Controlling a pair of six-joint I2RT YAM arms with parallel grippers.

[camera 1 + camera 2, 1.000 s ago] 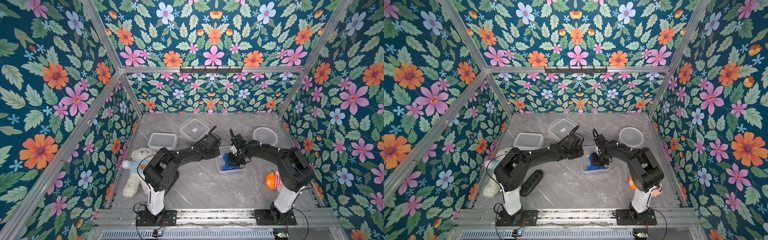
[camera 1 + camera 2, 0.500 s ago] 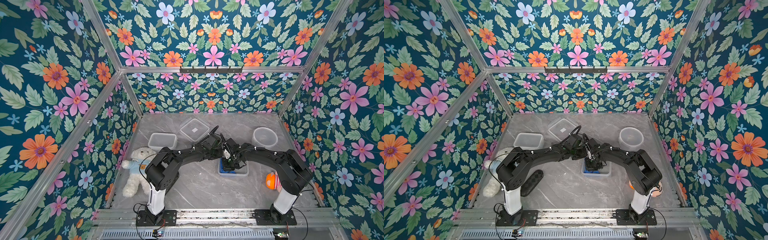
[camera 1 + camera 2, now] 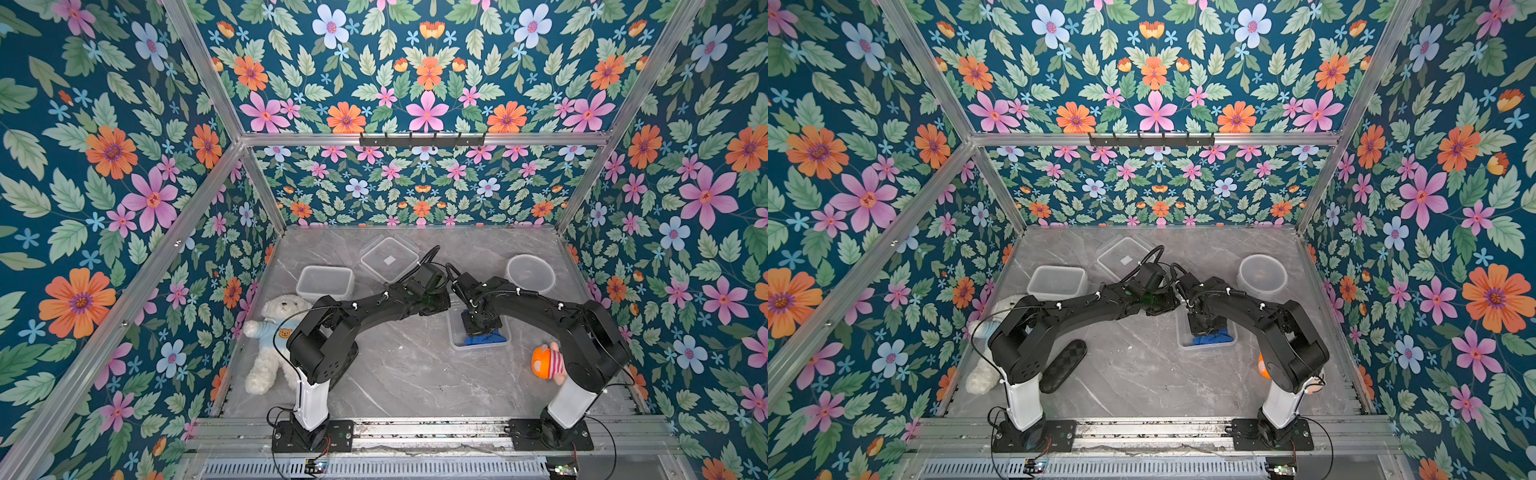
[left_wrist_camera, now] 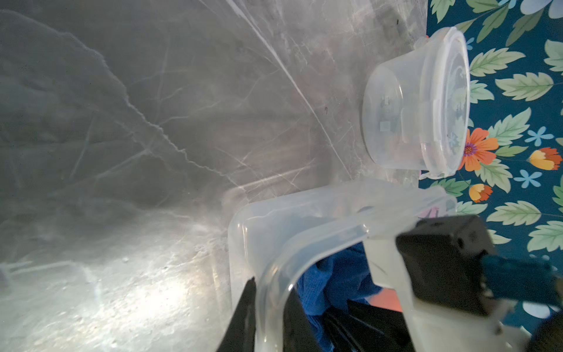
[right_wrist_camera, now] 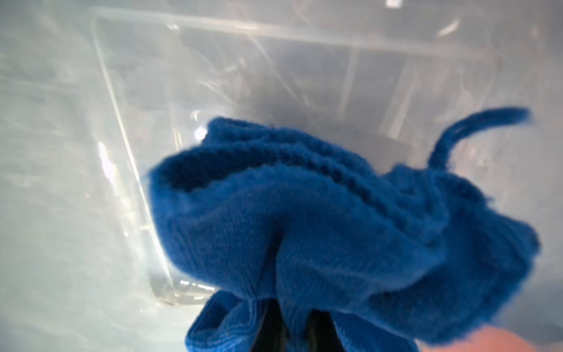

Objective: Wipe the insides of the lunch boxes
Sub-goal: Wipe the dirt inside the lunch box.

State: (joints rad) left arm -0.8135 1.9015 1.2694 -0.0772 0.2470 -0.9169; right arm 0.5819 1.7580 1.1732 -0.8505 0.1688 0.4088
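Your left claw (image 4: 269,314): clamped on the clear plastic lunch box (image 4: 304,219) rim | your right claw (image 5: 294,329): gripping the blue cloth (image 5: 335,228) inside it | white sticker (image 3: 389,260) on the square clear plastic piece (image 3: 376,253): unreadable

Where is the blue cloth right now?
In a top view the cloth lies inside the clear box right of centre, pinched by the right gripper.

Dark teal wallpaper (image 3: 124,174) with pink, orange and pale blue flowers and green leaves covers the back and both sides. Silver metal bars (image 3: 299,139) frame the corners, and a black hook rail (image 3: 422,140) sits on the back one. The floor (image 3: 407,374) is grey marble veined white, with soft glare (image 4: 128,289) in places.
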